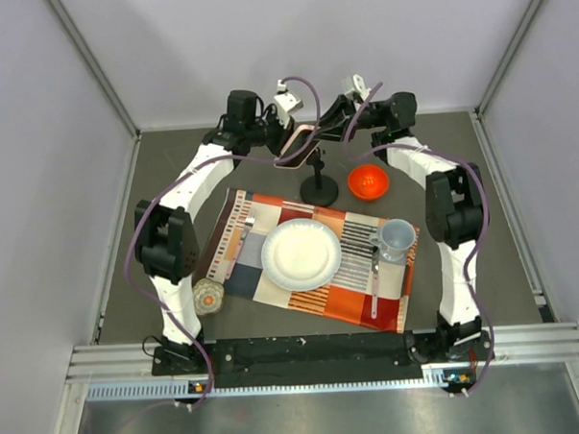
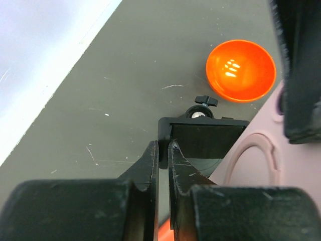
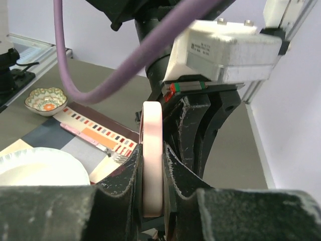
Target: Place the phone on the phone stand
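The right pincer (image 3: 152, 159) is clamped on the pink-edged phone (image 3: 152, 125), held on edge between its jaws, off the tabletop (image 2: 125, 100); the left pincer (image 2: 163, 153) has its jaws together, tips at a corner of the phone stand (image 2: 205, 138) directly ahead; an orange bowl (image 2: 241, 70) lies beyond.

The phone (image 1: 299, 143), slim with a pale pink case, is held tilted on edge in the air just above the black phone stand (image 1: 319, 190), which stands upright on its round disc base
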